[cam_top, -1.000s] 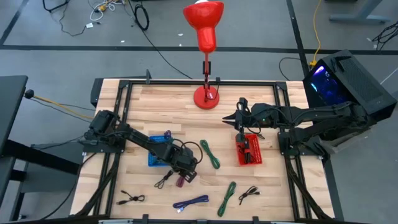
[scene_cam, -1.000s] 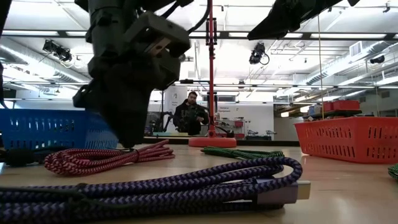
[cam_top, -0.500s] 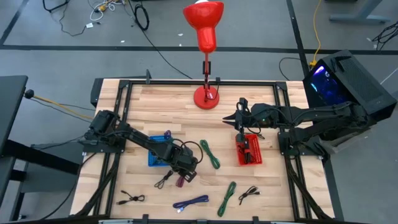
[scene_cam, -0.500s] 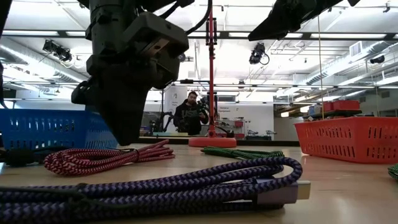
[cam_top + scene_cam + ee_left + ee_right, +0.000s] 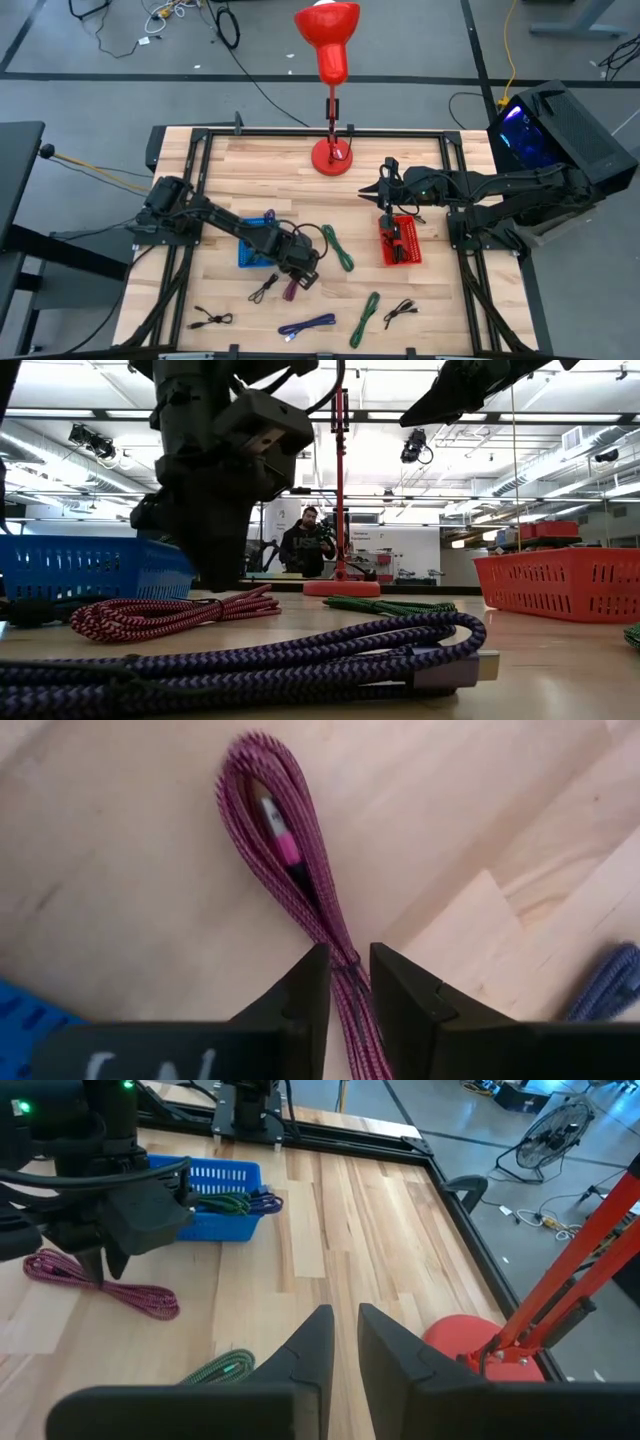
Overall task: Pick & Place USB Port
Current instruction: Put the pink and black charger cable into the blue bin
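A magenta braided USB cable [image 5: 275, 830], coiled into a long bundle, lies flat on the wooden table near its middle [image 5: 291, 290]. My left gripper [image 5: 348, 970] comes down on it from above and is part open, not yet closed on the bundle; the low view shows it just beside the blue basket [image 5: 222, 585]. My right gripper [image 5: 345, 1342] hangs high over the table's right half, above the far end of the red basket [image 5: 400, 240]. Its fingers stand a narrow gap apart with nothing between them. My left gripper has its two parted fingers at the magenta bundle's narrow waist [image 5: 348, 963], where a dark tie binds the strands. The fingers come steeply from above and lie across the bundle. The looped end [image 5: 250, 780] and the rest of the cable lie on the wood.
A blue basket [image 5: 257, 250] with cables in it stands just left of the left gripper. Green cables [image 5: 338, 248] [image 5: 366, 318], a purple cable [image 5: 307, 325] and small black cables [image 5: 212, 319] [image 5: 400, 310] lie nearby. A red lamp stand [image 5: 332, 155] is at the far edge.
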